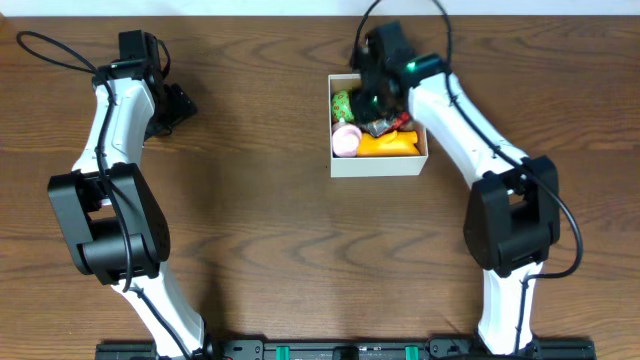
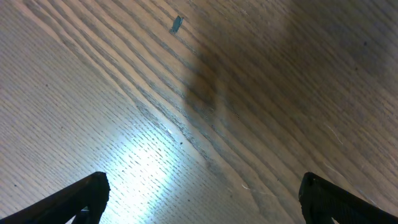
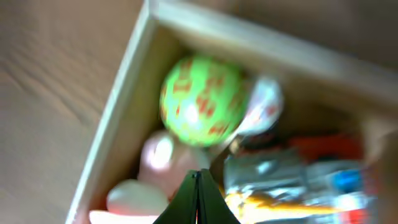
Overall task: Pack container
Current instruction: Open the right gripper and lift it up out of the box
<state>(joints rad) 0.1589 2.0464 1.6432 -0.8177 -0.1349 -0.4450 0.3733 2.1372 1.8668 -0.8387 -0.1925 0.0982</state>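
Container [image 1: 378, 165] holds green ball [image 3: 202, 102], red markings unreadable.

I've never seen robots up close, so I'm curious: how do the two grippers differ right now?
The left gripper has its fingers spread wide; the right gripper has its fingers pressed together. The left gripper is above the wooden table, while the right gripper is over the container, near a green ball. Both have dark fingers and hold nothing.
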